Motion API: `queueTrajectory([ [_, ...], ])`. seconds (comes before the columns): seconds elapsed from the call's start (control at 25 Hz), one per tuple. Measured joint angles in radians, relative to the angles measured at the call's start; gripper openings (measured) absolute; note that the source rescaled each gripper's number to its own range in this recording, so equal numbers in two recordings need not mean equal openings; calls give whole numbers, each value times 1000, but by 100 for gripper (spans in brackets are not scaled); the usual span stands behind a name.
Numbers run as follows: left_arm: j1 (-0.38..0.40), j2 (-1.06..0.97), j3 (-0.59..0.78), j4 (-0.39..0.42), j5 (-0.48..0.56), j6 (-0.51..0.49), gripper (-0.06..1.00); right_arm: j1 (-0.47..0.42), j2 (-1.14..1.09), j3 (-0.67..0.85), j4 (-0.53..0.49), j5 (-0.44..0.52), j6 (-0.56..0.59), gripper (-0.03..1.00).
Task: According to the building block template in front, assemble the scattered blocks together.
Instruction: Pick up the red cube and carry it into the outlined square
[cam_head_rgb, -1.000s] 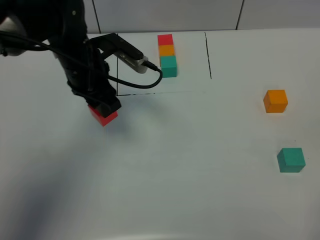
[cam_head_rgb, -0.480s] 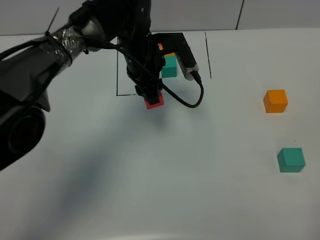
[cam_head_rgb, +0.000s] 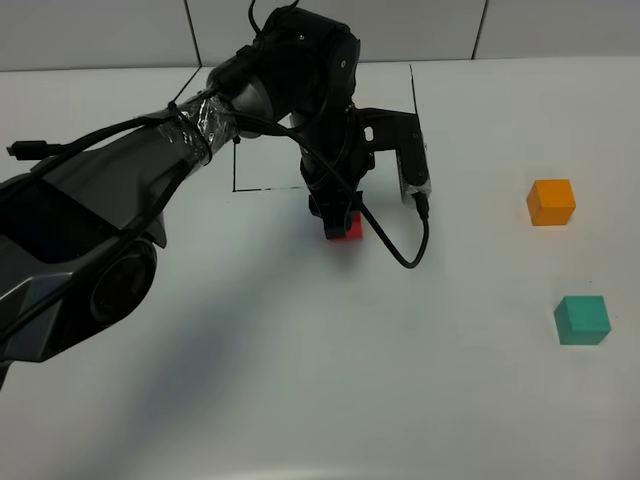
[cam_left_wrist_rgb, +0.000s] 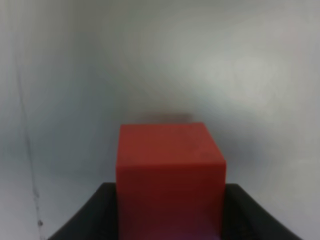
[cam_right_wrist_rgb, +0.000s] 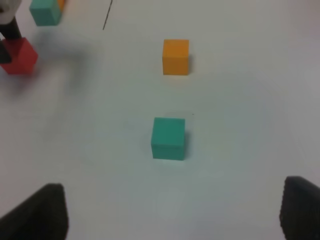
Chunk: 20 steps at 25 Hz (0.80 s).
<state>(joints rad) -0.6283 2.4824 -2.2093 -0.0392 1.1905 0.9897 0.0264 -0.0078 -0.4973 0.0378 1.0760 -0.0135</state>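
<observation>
My left gripper (cam_head_rgb: 338, 214) has reached across the middle and is shut on the red cube (cam_head_rgb: 349, 229), which sits low over the table just in front of the drawn rectangle. In the left wrist view the red cube (cam_left_wrist_rgb: 169, 170) fills the space between the dark fingers (cam_left_wrist_rgb: 90, 220). The orange cube (cam_head_rgb: 551, 201) and the teal cube (cam_head_rgb: 582, 320) lie loose on the right. The left arm hides the template in the high view; the right wrist view shows only its teal end (cam_right_wrist_rgb: 45, 12) and a bit of the orange. My right gripper (cam_right_wrist_rgb: 170, 210) is open short of the teal cube (cam_right_wrist_rgb: 168, 138), with the orange cube (cam_right_wrist_rgb: 175, 57) beyond.
A thin black rectangle outline (cam_head_rgb: 413, 100) is drawn on the white table (cam_head_rgb: 300, 380) at the back. The left arm's cable (cam_head_rgb: 405, 255) loops down beside the red cube.
The left arm has carried the red cube rightward, from left of the drawn rectangle to just in front of it, and now covers the template. The right-side cubes have not moved.
</observation>
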Motion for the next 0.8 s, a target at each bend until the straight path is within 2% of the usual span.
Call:
queueTrajectory([
  [0.8, 0, 31, -10, -5, 0, 10, 0, 0, 0, 0, 0, 0, 0, 72],
])
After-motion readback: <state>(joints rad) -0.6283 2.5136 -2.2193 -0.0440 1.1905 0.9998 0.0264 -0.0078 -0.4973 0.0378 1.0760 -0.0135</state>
